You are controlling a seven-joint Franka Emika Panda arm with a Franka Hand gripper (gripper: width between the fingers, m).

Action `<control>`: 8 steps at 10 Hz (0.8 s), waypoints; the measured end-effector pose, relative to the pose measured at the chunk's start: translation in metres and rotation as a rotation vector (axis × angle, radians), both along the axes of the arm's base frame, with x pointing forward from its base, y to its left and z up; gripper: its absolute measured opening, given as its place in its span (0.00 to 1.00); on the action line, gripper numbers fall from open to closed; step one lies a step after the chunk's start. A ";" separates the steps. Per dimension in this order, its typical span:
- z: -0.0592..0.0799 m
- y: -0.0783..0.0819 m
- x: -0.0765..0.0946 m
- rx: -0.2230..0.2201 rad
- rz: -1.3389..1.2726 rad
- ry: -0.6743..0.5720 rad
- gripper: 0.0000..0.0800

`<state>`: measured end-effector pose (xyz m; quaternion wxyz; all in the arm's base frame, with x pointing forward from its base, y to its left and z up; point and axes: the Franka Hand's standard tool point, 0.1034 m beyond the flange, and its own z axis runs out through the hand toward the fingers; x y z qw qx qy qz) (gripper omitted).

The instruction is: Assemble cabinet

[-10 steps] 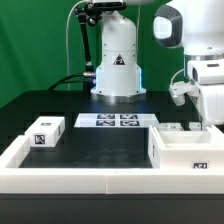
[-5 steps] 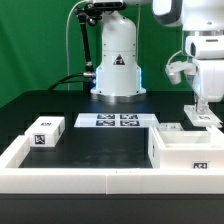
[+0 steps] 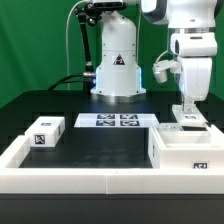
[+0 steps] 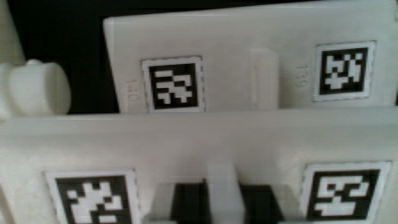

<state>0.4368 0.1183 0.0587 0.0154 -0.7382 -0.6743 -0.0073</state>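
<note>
The cabinet body (image 3: 185, 150), an open white box with a tag on its front, stands at the exterior view's right. Small white tagged parts (image 3: 170, 128) lie just behind it. My gripper (image 3: 187, 116) hangs straight down over those parts, just above them. In the wrist view my gripper (image 4: 217, 202) shows its jaws close together with only a thin pale strip between them, over a white tagged part (image 4: 214, 150). A second white tagged part (image 4: 249, 70) lies beyond. I seem to hold the nearer tagged part by its thin pale rib. A small white tagged block (image 3: 45, 132) sits at the exterior view's left.
The marker board (image 3: 118, 121) lies flat in the middle at the back. A long low white border rail (image 3: 90, 182) runs along the front and left. The robot base (image 3: 117, 60) stands behind. A rounded white piece (image 4: 27, 88) shows in the wrist view.
My arm has swung toward the exterior view's left and risen, staying above the small parts behind the cabinet body.
</note>
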 end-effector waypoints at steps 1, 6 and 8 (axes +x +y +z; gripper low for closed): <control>-0.001 0.000 0.005 0.003 -0.001 -0.002 0.09; -0.001 -0.002 0.027 0.012 0.001 -0.012 0.09; -0.001 -0.002 0.027 0.012 0.000 -0.011 0.09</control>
